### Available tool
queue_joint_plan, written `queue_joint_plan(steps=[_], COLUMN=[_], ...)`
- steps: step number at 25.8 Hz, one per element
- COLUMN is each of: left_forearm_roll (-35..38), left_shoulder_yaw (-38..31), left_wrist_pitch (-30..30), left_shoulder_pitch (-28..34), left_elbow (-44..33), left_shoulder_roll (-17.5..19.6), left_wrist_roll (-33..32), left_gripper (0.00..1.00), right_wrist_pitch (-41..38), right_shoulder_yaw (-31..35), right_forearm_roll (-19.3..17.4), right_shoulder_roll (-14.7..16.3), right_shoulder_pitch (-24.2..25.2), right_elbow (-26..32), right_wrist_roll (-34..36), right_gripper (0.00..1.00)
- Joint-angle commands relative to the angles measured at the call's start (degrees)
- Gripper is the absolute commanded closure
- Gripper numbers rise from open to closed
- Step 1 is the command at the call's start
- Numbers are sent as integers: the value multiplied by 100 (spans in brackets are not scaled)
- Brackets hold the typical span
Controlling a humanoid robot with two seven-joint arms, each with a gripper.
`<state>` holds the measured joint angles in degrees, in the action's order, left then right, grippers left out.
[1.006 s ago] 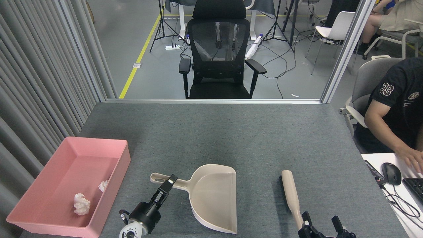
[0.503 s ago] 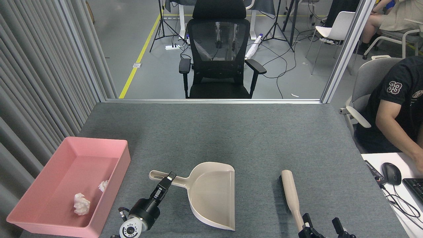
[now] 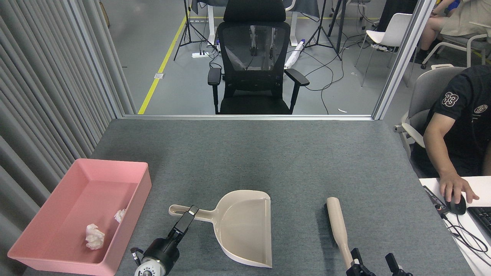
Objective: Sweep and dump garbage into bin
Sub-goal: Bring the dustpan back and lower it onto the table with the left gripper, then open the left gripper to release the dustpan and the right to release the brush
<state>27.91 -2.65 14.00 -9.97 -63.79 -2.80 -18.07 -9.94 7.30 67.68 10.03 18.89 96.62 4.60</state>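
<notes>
Two crumpled white wads of garbage (image 3: pixel 94 236) lie on the floor of the pink bin (image 3: pixel 46 256), one larger near its near wall and a smaller one beside the right wall; the bin sits on the grey table (image 3: pixel 268 153), off to the left of the left gripper (image 3: pixel 188 212). That gripper reaches up and to the right from its round dark wrist and is closed on the handle of the beige dustpan (image 3: pixel 245 226), gripping it just short of the handle's looped end. The dustpan lies flat on the table with its pan to the right of the gripper and its straight open edge facing right, nothing in it. Well to the right of the dustpan lies the brush (image 3: pixel 337 226), its beige handle running towards the near edge, dark bristles showing along its left side. The right gripper (image 3: pixel 374 262) sits at the bottom edge just below the brush handle's near end, its two dark fingers standing wide apart and holding nothing. Beyond the table's far edge stands a black office chair (image 3: pixel 253 57), and to the far right a person's hand (image 3: pixel 454 188) rests on a computer mouse.
</notes>
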Motion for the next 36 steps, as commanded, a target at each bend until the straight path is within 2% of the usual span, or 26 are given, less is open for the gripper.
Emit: queue_joint_plan(steps=[1, 5, 10, 14, 18, 23, 25, 28, 30, 33, 36], left_forearm_roll=[4, 4, 4, 4, 12, 30, 30, 92, 92, 162, 768], left_shoulder_yaw=[1, 1, 1, 1, 1, 1, -16, -52, -60, -113, -245], left_wrist_pitch=[-37, -55, -354, -345, -345, -275, -266, -196, 59, 103, 94], left_shoulder_pitch=[223, 566, 1041, 1383, 1884, 2473, 2658, 2737, 2763, 2702, 2464], left_elbow=[-301, -749, -1514, -1865, -2551, -3289, -3527, -3535, -3527, -3527, -3509], left_shoulder_roll=[52, 201, 210, 245, 342, 386, 386, 404, 509, 535, 606], left_wrist_roll=[-12, -21, -30, -38, -65, -56, -56, 14, 58, 278, 594], left_gripper=[2, 2, 2, 1, 1, 1, 1, 1, 1, 1, 1], right_wrist_pitch=[1, 1, 1, 1, 10, 194, 529, 863, 880, 880, 889], right_shoulder_yaw=[0, -9, -88, -132, -150, -413, -615, -984, -1011, -1011, -1002], right_forearm_roll=[0, 0, 9, 17, 17, 97, 325, 826, 844, 870, 870], right_shoulder_roll=[-10, -10, -10, -10, -10, -62, -62, -71, -97, -115, -115], right_shoulder_pitch=[-8, -17, -44, -87, -140, -448, -650, -834, -922, -975, -993], right_elbow=[6, 6, 6, 24, 120, 164, 182, 270, 314, 296, 296], right_wrist_roll=[-2, -11, -38, -38, -38, -336, -424, -433, -451, -442, -442], right_gripper=[3, 3, 2, 2, 2, 2, 2, 2, 2, 2, 2])
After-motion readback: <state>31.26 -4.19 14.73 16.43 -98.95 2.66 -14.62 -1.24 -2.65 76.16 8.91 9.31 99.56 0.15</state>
